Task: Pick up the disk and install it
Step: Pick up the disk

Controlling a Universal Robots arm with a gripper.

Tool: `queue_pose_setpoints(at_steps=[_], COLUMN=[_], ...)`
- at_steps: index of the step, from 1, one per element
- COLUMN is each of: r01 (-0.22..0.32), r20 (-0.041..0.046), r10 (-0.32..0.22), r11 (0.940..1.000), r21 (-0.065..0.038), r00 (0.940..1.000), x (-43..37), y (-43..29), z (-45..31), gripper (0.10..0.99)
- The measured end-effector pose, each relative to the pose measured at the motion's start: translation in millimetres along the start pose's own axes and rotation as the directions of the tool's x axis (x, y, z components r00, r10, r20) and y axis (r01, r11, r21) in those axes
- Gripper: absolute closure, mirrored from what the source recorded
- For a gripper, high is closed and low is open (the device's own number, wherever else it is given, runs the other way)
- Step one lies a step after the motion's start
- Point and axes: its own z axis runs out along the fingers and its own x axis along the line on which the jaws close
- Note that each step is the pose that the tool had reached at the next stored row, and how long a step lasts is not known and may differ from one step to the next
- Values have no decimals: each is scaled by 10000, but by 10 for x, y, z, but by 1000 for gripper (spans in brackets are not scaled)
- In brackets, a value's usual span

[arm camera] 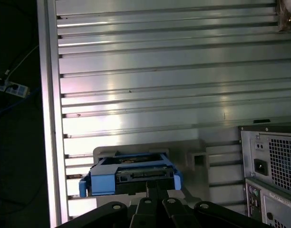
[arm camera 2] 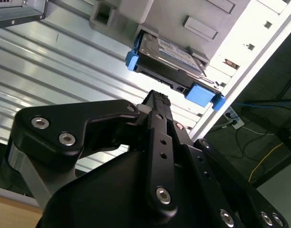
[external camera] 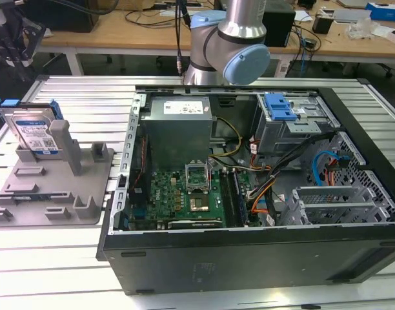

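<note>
The disk [external camera: 33, 132] is a silver drive with a white-and-blue label in a bright blue carrier. It stands on edge in a grey plastic holder [external camera: 55, 187] at the exterior view's left. Both wrist views look down on it: disk [arm camera 2: 167, 52], disk [arm camera: 131, 175]. My black gripper [arm camera 2: 157, 99] hangs above the disk and apart from it, and its fingers [arm camera: 153, 187] are shut together with nothing between them. In the exterior view the gripper [external camera: 10, 42] is a dark shape at the top left corner, behind the holder.
An open black computer case [external camera: 249, 258] lies on the slatted metal table [external camera: 75, 97]. Inside are a grey power supply box [external camera: 178, 129], a green motherboard [external camera: 184, 194] and a drive bay with a blue latch [external camera: 279, 106]. The arm's base [external camera: 226, 45] stands behind the case.
</note>
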Motion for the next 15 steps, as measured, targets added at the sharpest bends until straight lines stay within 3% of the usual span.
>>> queue_pose_setpoints(at_steps=[1,4,6,8,12,15], r01=[0,471,1217,1625,2806,3369], r20=[-2,-154,-310,-363,-445,-470], r10=[0,-471,-1217,-1625,-2807,-3370], r11=[10000,9989,9926,9867,9598,9415], r21=[1,-4,-25,-40,-84,-107], r00=[10000,9988,9921,9860,9588,9403], x=[0,0,0,0,0,0], y=[0,0,0,0,0,0], z=[0,0,1,2,2,2], gripper=[980,980,980,980,980,980])
